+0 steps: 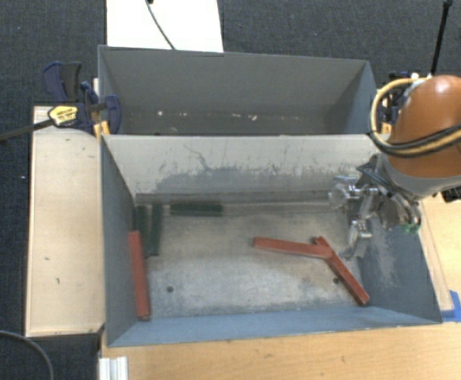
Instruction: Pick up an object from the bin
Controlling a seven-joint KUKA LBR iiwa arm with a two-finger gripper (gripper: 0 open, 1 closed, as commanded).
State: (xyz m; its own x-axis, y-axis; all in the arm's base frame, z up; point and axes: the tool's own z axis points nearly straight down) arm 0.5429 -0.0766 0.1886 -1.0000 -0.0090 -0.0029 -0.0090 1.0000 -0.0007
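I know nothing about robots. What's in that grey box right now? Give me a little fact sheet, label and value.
container: grey metal bin
robot: claw low at the bin's right side
nearest things: long red stick and angled red stick, meeting in a bend just left of the claw
left wall: third red stick lying along it
back left: dark green stick by the back wall, second green stick by the left wall
lifted: nothing; every stick lies on the floor

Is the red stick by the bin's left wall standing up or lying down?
Lying down: the red stick stretches lengthwise along the bin floor beside the left wall.
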